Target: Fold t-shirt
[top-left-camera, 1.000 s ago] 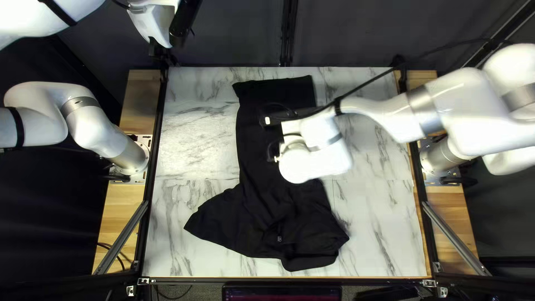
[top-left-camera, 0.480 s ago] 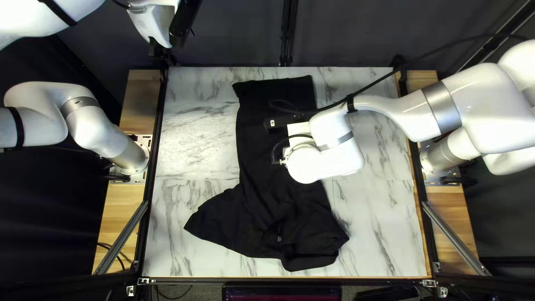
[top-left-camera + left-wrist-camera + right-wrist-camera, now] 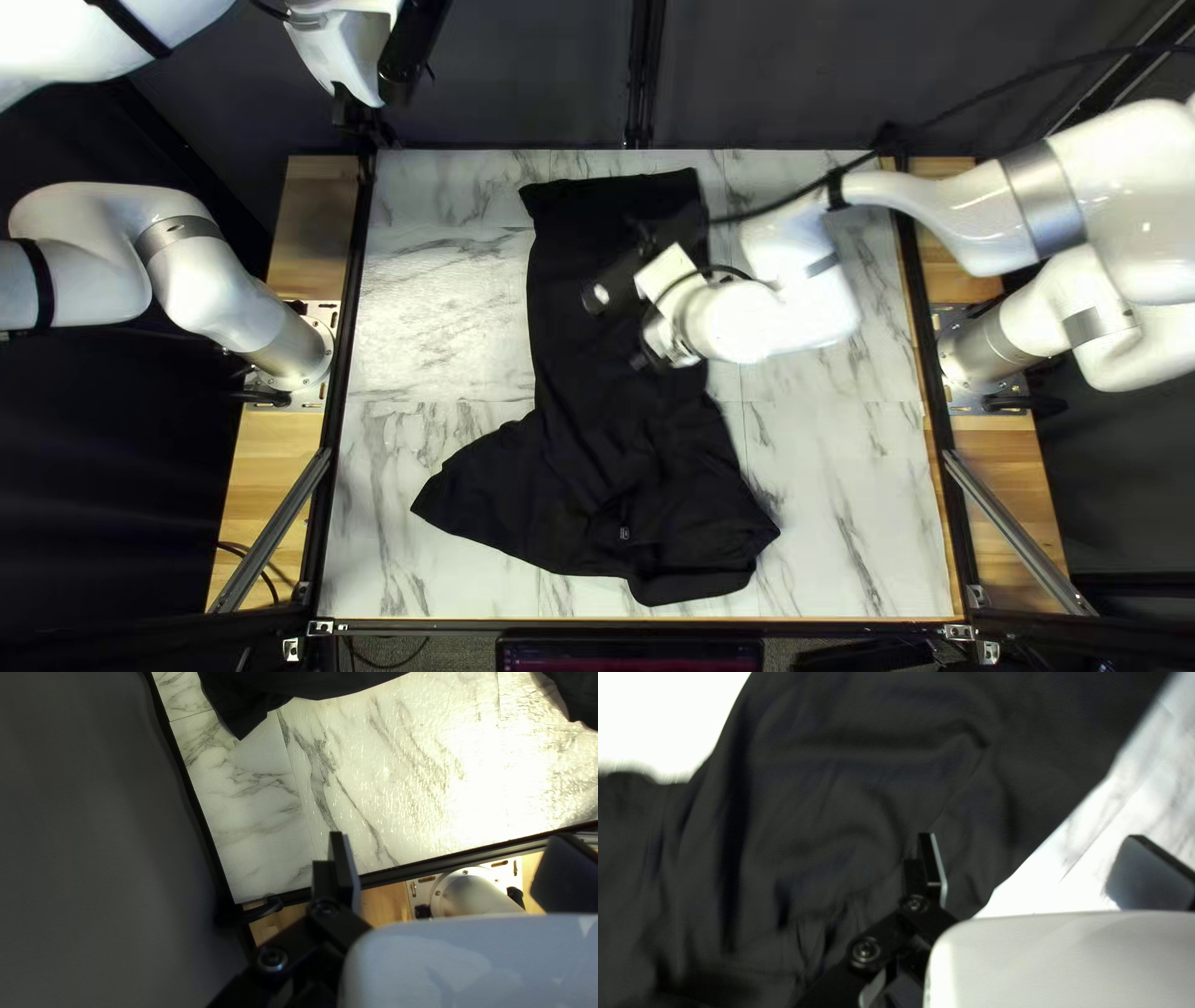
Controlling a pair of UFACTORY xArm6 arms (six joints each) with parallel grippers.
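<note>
A black t-shirt lies on the table, its far part a long narrow strip, its near part spread wider and rumpled. My right gripper is over the shirt's middle in the top left view, fingertips hidden there. Wrinkled shirt cloth fills much of the right wrist view below the open right gripper, with nothing between its fingers. My left gripper is raised at the far left corner. In its wrist view the left gripper stands open and empty, with shirt edges far ahead.
The marble-patterned table shows on both sides of the shirt. A dark frame rail borders it. My left arm's base stands at the left edge, my right arm's base at the right. A cable runs along my right arm.
My right arm has drawn back toward the right of the top left view, and its wrist has turned and tilted. The shirt and my left arm look unchanged.
</note>
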